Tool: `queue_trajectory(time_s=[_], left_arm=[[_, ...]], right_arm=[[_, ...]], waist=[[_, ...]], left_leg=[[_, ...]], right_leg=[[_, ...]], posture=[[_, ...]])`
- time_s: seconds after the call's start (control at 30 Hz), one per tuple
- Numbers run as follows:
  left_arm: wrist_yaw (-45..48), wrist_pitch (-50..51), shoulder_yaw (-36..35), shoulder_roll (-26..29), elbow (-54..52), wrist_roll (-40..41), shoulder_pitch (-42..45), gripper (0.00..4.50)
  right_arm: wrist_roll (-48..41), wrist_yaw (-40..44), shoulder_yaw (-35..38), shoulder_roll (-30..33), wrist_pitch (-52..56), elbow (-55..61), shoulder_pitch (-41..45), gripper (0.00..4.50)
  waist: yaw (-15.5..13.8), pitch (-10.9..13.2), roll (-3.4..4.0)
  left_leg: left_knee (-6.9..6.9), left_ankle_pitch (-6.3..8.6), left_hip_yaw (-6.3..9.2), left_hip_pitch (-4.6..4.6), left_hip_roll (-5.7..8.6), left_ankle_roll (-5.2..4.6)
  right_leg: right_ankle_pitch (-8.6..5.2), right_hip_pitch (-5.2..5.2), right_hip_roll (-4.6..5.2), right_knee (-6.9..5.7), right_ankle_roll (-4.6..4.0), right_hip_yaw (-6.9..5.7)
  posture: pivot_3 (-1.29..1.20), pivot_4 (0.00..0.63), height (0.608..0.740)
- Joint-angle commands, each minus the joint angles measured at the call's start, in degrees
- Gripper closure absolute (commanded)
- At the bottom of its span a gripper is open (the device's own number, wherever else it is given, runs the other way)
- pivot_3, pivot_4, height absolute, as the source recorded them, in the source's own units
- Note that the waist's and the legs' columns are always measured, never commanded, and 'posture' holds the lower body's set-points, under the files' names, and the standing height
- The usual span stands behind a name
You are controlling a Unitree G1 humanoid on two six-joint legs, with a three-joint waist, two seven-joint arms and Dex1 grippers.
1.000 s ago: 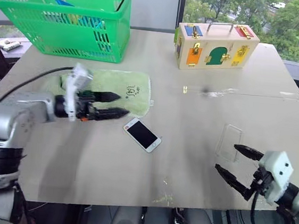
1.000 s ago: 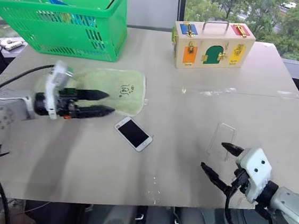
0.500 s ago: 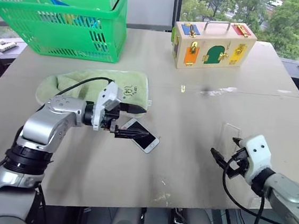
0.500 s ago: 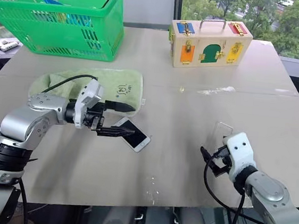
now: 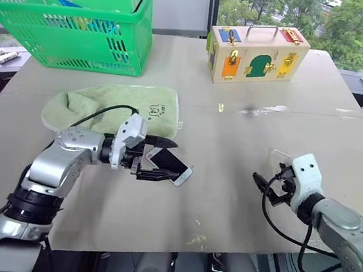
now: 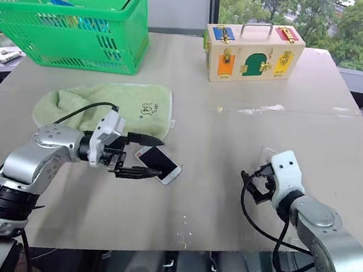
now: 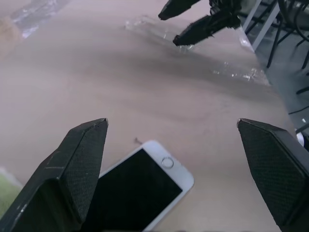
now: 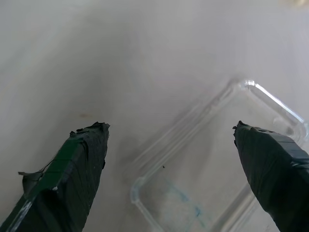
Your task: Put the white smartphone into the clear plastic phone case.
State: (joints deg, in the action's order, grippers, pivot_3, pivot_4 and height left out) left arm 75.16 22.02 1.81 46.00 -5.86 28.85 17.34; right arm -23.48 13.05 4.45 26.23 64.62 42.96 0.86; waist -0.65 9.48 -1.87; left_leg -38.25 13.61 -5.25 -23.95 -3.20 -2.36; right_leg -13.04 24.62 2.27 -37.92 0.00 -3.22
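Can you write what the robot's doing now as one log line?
left gripper: open, straddling white smartphone | right gripper: open, over clear plastic phone case | phone: not cased

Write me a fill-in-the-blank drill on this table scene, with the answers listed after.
1. The left gripper has its open fingers on either side of the white ____.
2. The right gripper is open at the clear plastic phone ____.
3. The basket at the far left of the table is ____ in colour.
4. The wooden lock box has a metal ____ on top.

Answers: smartphone; case; green; handle
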Motion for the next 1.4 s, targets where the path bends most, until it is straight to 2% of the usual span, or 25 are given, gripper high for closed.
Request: queue_trajectory(time_s=[0.03, 0.1, 0.2, 0.27, 0.33, 0.43, 0.47, 0.6, 0.77, 0.87, 1.0, 1.1, 1.27, 1.3, 1.33, 1.4], left_arm=[[-0.12, -3.1, -2.11, 0.73, -0.22, -1.07, -1.65, 0.04], [-0.37, -3.69, -2.37, 0.57, -0.7, -1.18, -2.61, 0.04], [-1.16, -3.94, -2.89, 0.24, -1.31, -1.13, -3.48, 0.0], [-1.54, -4.12, -3.32, 0.15, -1.48, -1.07, -3.99, 0.0], [-2.07, -4.31, -3.93, 0.13, -1.57, -0.91, -4.64, 0.0], [-2.98, -4.84, -4.54, -0.22, -1.95, -0.86, -5.78, 0.0], [-3.19, -4.9, -4.67, -0.33, -2.1, -0.83, -6.06, 0.0], [-4.61, -4.08, -5.64, -0.89, -2.32, -0.37, -7.02, 0.0], [-5.5, -4.1, -6.89, -0.7, -1.51, -0.46, -8.97, 0.0], [-6.12, -4.45, -7.78, -0.58, -1.42, -0.71, -10.28, 0.0], [-6.91, -4.53, -9.34, -0.25, -2.72, -0.54, -12.76, 0.0], [-7.67, -4.7, -10.62, -0.15, -3.97, -0.53, -14.76, 0.0], [-10.11, -3.82, -12.56, -0.81, -5.59, -0.15, -17.33, 0.0], [-10.5, -3.63, -12.71, -0.96, -5.69, -0.1, -17.54, 0.0], [-10.87, -3.45, -12.81, -1.08, -5.76, -0.03, -17.62, 0.0], [-13.75, -0.75, -13.04, -1.58, -5.01, 0.35, -16.17, 0.0]], right_arm=[[0.31, -2.74, 1.11, -1.87, 5.69, -2.76, 3.3, 0.0], [1.18, -3.9, 1.05, -3.13, 7.4, -5.5, 4.83, 0.0], [1.58, -4.44, 1.38, -4.51, 8.72, -8.84, 6.14, 0.84], [2.02, -4.29, 0.92, -4.08, 9.05, -9.45, 6.59, 1.9], [2.23, -3.91, 0.46, -3.39, 9.09, -9.66, 7.11, 2.74], [2.51, -1.54, -2.71, 0.19, 7.77, -8.48, 7.65, 4.21], [2.51, -0.91, -3.56, 1.1, 7.26, -8.15, 7.72, 4.44], [0.57, 6.45, -7.46, 4.87, 0.3, -5.79, 10.14, 4.44], [2.5, 17.21, -19.63, 8.66, -6.88, -11.43, 21.12, 4.44], [6.42, 20.78, -27.42, 6.59, -11.64, -20.06, 29.41, 4.44], [11.06, 24.09, -33.24, 2.4, -17.35, -32.98, 36.95, 4.44], [13.68, 25.96, -34.94, -0.4, -21.05, -41.83, 40.81, 4.44], [14.3, 32.66, -35.58, -1.89, -24.01, -46.59, 42.19, 4.44], [14.15, 34.18, -35.66, -1.71, -24.31, -46.3, 42.0, 3.84], [14.23, 35.03, -35.59, -1.59, -24.49, -46.03, 41.82, 3.58], [14.73, 33.96, -33.37, -1.16, -24.62, -44.16, 40.99, 2.58]], waist=[[0.03, 0.0, 0.01], [-0.02, 0.01, 0.01], [-0.15, -0.01, 0.0], [-0.08, -0.02, -0.01], [-0.05, -0.02, -0.02], [-0.02, -0.02, 0.0], [-0.02, -0.02, 0.0], [-0.06, 0.01, 0.02], [1.22, 0.14, 0.22], [1.48, 0.15, 0.21], [1.44, 0.15, 0.22], [1.32, 0.17, 0.25], [1.48, 0.15, 0.22], [1.5, 0.16, 0.23], [1.5, 0.16, 0.24], [1.46, 0.16, 0.24]], left_leg=[[0.0, 0.0, 0.0, 0.0, 0.0, 0.0], [0.01, 0.0, -0.02, 0.0, 0.0, 0.0], [0.01, 0.0, -0.01, -0.01, 0.0, 0.0], [0.0, 0.0, -0.01, 0.0, 0.01, 0.0], [0.0, 0.0, 0.0, 0.0, 0.01, 0.0], [0.01, 0.0, -0.01, 0.0, 0.01, 0.0], [0.01, 0.0, -0.01, 0.0, 0.01, 0.0], [0.02, 0.0, 0.0, 0.0, 0.02, -0.01], [0.03, 0.0, -0.03, 0.01, -0.01, -0.01], [0.06, 0.0, -0.01, -0.02, -0.02, -0.01], [0.09, 0.0, -0.05, -0.11, -0.03, -0.01], [0.06, 0.0, -0.08, -0.18, -0.01, -0.01], [0.01, -0.01, -0.08, -0.17, 0.01, -0.01], [0.01, 0.0, -0.08, -0.14, 0.0, -0.01], [0.02, -0.01, -0.08, -0.12, 0.0, -0.01], [0.04, -0.01, -0.07, -0.1, -0.02, -0.01]], right_leg=[[0.0, 0.0, 0.0, 0.0, 0.0, 0.0], [0.0, 0.01, 0.01, 0.0, 0.0, 0.01], [0.0, 0.0, 0.04, 0.01, 0.0, -0.02], [0.0, -0.02, 0.08, 0.01, 0.0, -0.03], [0.0, -0.02, 0.09, 0.01, 0.0, -0.03], [0.0, -0.01, 0.09, 0.01, 0.0, -0.02], [0.0, -0.01, 0.11, 0.02, 0.0, -0.02], [0.0, -0.01, 0.12, 0.03, 0.0, -0.04], [0.0, 0.05, 0.06, 0.01, 0.01, -0.02], [0.0, 0.08, 0.04, 0.02, 0.0, -0.04], [0.05, 0.19, -0.01, 0.0, 0.07, -0.03], [0.13, 0.22, 0.01, 0.03, 0.18, -0.05], [0.19, 0.19, 0.18, 0.0, 0.09, -0.09], [0.19, 0.19, 0.18, -0.03, 0.09, -0.08], [0.17, 0.19, 0.18, -0.05, 0.1, -0.08], [0.18, 0.19, 0.18, -0.06, 0.09, -0.09]], posture=[[0.0, 0.15, 0.74], [0.0, 0.15, 0.74], [0.0, 0.15, 0.74], [0.0, 0.15, 0.74], [0.0, 0.15, 0.74], [0.0, 0.15, 0.74], [0.0, 0.15, 0.74], [0.0, 0.15, 0.74], [0.0, 0.15, 0.74], [0.0, 0.15, 0.74], [0.0, 0.15, 0.74], [0.0, 0.15, 0.74], [0.0, 0.15, 0.74], [0.0, 0.15, 0.74], [0.0, 0.15, 0.74], [0.0, 0.15, 0.74]])
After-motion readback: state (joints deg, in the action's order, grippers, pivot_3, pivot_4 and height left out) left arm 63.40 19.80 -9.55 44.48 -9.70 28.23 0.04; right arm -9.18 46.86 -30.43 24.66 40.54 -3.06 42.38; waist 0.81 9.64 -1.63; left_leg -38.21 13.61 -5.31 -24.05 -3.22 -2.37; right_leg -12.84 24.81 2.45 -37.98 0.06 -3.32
